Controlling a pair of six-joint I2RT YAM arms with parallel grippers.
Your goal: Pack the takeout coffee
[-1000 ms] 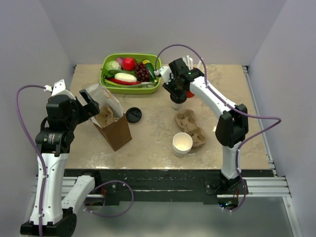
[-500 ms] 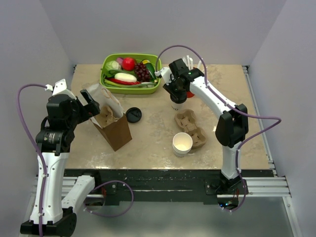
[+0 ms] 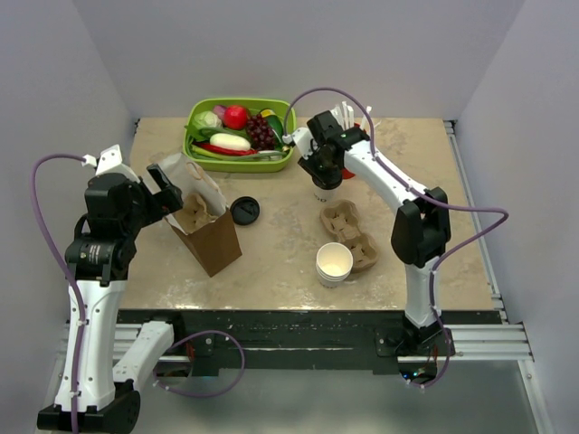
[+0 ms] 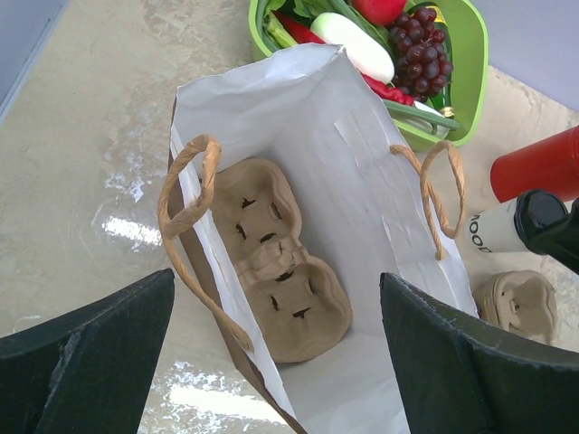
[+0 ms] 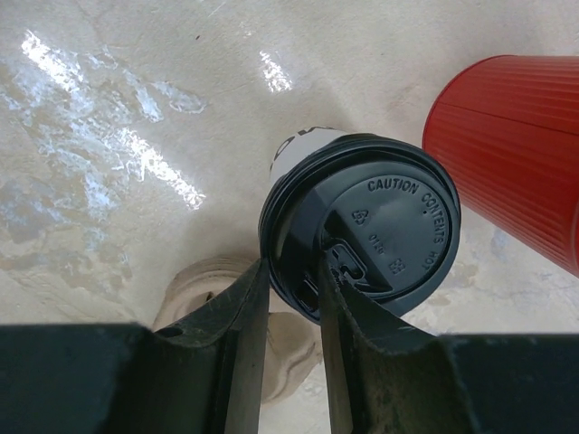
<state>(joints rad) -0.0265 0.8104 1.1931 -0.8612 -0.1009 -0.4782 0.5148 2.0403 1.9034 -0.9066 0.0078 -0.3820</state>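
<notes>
The takeout coffee (image 5: 362, 226) is mid-frame in the right wrist view, its lid touched from above by the right gripper (image 5: 291, 271). A red cup (image 5: 511, 154) crowds its upper right and a cardboard carrier (image 3: 348, 233) lies below. Far left, the left gripper (image 4: 277, 276) gapes over the paper bag (image 4: 362, 208).

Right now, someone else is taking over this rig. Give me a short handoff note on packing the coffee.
The left gripper has its jaws wide open at the mouth of the paper bag, holding nothing.
The right gripper has its fingertips on top of the lid of the takeout coffee, beside the red cup.
Done: the bag is open, a carrier lies in its bottom, and the coffee has its lid on.
Left: grip the coffee, carry it over to the bag and seat it in a carrier pocket.
</notes>
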